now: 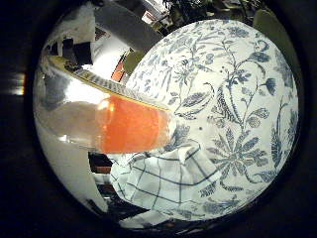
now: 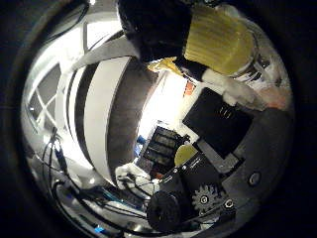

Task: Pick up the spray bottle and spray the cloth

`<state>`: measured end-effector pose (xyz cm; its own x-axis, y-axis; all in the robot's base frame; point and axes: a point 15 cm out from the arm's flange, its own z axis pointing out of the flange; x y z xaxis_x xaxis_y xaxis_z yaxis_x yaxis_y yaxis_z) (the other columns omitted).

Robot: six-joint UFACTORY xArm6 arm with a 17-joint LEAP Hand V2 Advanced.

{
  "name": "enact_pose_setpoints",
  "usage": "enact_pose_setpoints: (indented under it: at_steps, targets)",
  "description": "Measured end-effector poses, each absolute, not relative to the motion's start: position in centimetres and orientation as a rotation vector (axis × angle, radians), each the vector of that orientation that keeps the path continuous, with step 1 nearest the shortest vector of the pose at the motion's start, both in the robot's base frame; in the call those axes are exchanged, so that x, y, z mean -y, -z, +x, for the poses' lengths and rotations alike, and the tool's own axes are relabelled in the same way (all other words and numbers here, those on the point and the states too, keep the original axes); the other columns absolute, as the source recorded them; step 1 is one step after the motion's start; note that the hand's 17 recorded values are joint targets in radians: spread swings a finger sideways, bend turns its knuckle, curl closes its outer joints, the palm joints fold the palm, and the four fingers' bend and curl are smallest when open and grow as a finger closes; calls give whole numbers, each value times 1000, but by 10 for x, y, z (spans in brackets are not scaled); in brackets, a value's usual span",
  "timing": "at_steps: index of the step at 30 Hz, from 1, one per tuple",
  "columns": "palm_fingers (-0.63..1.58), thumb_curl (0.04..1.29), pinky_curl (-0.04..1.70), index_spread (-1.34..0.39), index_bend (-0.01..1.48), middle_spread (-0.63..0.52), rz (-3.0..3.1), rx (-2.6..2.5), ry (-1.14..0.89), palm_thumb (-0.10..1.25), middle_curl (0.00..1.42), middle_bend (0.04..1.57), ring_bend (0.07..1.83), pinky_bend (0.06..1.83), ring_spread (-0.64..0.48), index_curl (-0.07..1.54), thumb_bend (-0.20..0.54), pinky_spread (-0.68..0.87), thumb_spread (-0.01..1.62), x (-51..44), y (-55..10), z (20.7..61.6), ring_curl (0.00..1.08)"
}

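The spray bottle (image 1: 129,124) is clear, with orange liquid in it, and lies across the little finger side view very close to my palm. Its yellow and black spray head (image 2: 218,37) shows in the thumb side view. My right hand (image 2: 218,148) shows as black and geared finger parts curled in beside the bottle, shut on it. A white cloth (image 1: 163,183) with a dark check pattern lies crumpled on the table (image 1: 237,99), beneath the bottle and well apart from it. The bottle is held in the air above the table.
The table is round and covered with a white tablecloth printed with blue flowers. Beyond its edge stand dark furniture and a chair (image 1: 270,25). The thumb side view shows room walls, windows and shelving (image 2: 158,144).
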<state>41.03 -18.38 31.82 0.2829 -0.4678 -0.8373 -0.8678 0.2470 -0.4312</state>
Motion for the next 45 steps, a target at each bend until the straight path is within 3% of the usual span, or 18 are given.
enact_pose_setpoints:
  at_steps: [6,22,32,38,45]
  targets:
    - [1195,734,958,-171,1175,-65,-1578,-1457,-438,1099,572,1339,1456,1175,-155,700,-15,-173,848,181,-331,376,587]
    - [1199,774,1125,-172,1183,-65,-2070,-1700,-426,1073,560,1353,1461,1084,-157,693,-17,-191,861,158,-368,336,589]
    - [1205,773,1182,-172,1180,-65,-2458,-1761,-319,1036,558,1355,1457,1049,-157,690,-21,-202,886,103,-387,334,589]
    - [1205,768,1193,-175,1180,-66,-2578,-1851,-416,1021,559,1352,1453,1043,-157,690,-15,-206,912,80,-349,317,589]
    - [1206,759,1200,-176,1176,-66,-2766,-1956,-244,1031,561,1349,1446,1039,-156,686,-15,-210,927,88,-326,305,590]
